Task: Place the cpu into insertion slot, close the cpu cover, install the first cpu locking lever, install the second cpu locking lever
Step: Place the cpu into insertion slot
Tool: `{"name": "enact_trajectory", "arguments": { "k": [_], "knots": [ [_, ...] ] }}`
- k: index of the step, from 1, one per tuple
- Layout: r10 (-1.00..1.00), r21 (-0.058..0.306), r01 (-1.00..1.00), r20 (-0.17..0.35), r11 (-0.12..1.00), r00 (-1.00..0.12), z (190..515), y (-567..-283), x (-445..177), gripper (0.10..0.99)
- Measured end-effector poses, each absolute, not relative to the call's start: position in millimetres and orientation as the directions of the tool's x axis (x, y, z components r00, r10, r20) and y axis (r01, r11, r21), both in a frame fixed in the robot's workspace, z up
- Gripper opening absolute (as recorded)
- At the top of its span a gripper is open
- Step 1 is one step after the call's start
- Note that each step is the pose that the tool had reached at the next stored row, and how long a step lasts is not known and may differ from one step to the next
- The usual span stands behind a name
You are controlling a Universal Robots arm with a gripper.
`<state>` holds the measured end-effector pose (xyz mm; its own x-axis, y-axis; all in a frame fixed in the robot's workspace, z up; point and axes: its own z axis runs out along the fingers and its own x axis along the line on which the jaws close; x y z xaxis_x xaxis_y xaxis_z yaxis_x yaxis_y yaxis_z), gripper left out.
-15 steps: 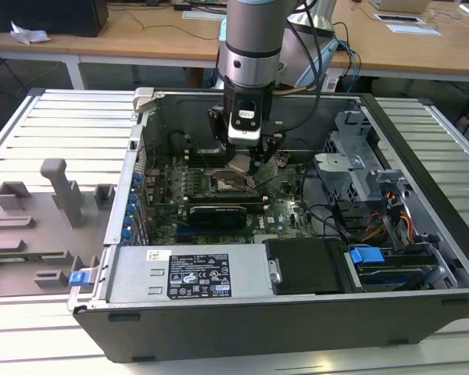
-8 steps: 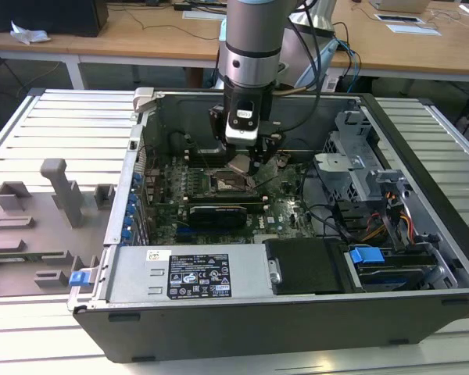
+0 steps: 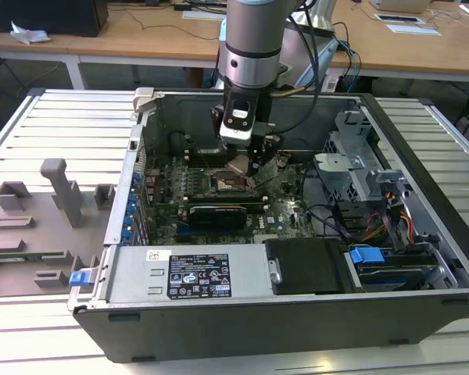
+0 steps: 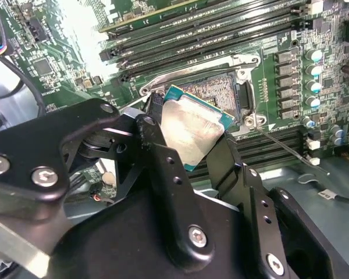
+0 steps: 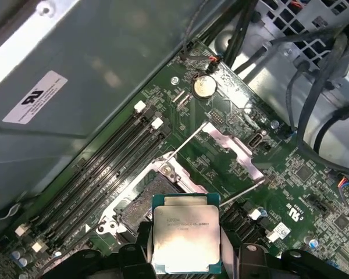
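We see the black two-fingered gripper (image 4: 189, 136) grasping the small square silvery-grey cpu (image 5: 186, 241), tilted; in the exterior view the dark square metal-rimmed insertion slot (image 3: 223, 184) lies uncovered at its seven o'clock.

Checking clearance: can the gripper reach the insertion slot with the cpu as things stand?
Probably yes: the gripper holds the cpu over the bare insertion slot; the cpu cover is swung open.

silvery-grey cpu (image 5: 184, 237), green motherboard (image 5: 296, 192), black tool (image 4: 189, 145)
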<state>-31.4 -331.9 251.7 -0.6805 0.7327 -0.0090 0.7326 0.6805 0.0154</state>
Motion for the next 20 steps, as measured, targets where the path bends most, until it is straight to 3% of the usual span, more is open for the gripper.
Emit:
{"name": "enact_trajectory", "arguments": {
  "k": [20],
  "knots": [
    [0.829,0.011,0.829,-0.014,0.559,-0.559,251.2,-331.9,-31.4,0.545]
  ]
}}
